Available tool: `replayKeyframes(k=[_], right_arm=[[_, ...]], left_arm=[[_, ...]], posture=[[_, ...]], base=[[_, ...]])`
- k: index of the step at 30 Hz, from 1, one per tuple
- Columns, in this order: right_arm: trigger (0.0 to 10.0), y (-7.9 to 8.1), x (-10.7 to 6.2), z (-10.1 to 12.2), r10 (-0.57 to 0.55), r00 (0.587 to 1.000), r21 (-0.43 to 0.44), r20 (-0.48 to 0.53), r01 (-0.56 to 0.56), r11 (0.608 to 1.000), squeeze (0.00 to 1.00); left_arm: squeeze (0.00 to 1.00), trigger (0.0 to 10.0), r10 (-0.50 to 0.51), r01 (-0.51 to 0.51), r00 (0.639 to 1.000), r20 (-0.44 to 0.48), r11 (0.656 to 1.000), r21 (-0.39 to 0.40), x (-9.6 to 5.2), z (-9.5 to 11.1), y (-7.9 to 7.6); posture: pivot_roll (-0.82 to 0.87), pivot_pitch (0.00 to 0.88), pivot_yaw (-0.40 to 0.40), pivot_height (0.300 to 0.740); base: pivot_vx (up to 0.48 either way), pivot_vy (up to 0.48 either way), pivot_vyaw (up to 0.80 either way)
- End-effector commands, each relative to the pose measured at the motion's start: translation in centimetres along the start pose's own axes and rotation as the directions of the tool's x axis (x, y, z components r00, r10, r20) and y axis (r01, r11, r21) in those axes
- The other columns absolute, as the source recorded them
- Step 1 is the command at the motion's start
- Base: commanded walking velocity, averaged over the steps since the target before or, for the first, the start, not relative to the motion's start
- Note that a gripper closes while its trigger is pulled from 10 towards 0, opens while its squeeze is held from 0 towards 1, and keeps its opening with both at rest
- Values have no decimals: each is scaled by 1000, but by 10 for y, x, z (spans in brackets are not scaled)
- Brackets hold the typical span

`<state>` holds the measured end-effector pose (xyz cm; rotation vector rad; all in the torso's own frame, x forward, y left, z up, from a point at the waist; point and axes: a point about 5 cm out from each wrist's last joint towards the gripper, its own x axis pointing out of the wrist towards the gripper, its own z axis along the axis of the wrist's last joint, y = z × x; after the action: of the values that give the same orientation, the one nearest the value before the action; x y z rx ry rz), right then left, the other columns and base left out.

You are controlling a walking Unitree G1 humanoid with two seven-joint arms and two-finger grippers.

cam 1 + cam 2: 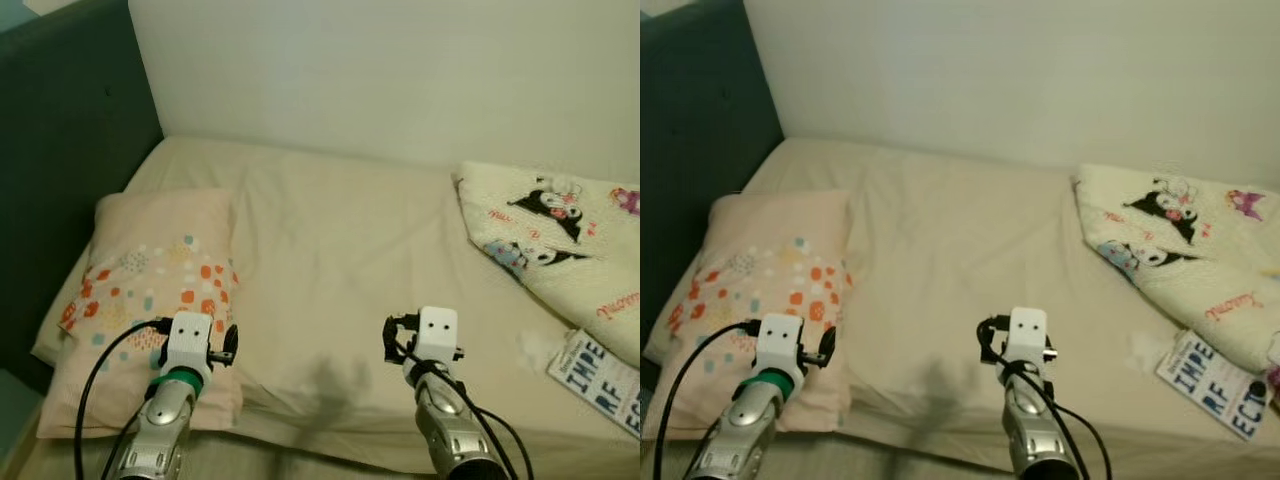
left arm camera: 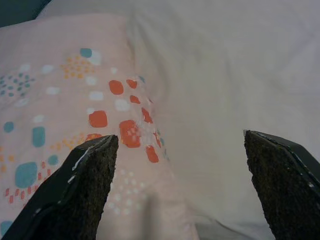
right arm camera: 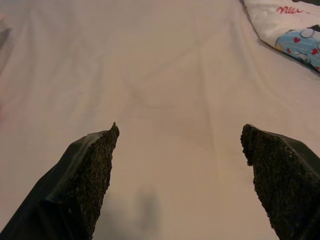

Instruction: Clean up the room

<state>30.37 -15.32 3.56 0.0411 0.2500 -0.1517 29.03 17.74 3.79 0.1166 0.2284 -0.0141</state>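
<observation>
Left gripper spread wide, nothing between the fingers, hovering over the right edge of the pillow where it meets the sheet. Right gripper likewise parted and empty, poised above bare sheet near the bed's front edge, at about 3 o'clock from the left gripper. Black cables looping from both silver arms.

Pillow pale pink with orange, teal and white dots, lying flat at 9 o'clock on the bed, against the dark headboard. Blanket, cream with cartoon figures, heaped at 2 to 3 o'clock, well apart from both grippers. Just below its near edge, at 4 o'clock, a white pack with dark blue lettering, partly cut off by the frame edge. Plain pale wall at 12 o'clock.
</observation>
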Motion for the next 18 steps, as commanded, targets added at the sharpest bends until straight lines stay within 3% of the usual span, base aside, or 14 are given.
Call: replayKeyframes(k=[1,7,18], right_arm=[[10000,-3,-2,-6,-10,1000,11,-26,10,1000,0],[10000,-2,-3,-7,-8,1000,12,-27,8,1000,0],[10000,-1,-3,-7,-9,1000,14,-29,9,1000,0]], left_arm=[[0,10000,-12,12,1000,-12,1000,16,-2,-4,-2],[0,10000,-22,23,1000,-11,999,38,-2,-4,-3],[0,10000,-20,21,1000,-15,999,32,-3,-5,-2]], posture=[[129,0,-29,740],[128,0,-25,740],[125,0,-22,740]], base=[[0,0,0],[0,0,0],[0,-361,0]])
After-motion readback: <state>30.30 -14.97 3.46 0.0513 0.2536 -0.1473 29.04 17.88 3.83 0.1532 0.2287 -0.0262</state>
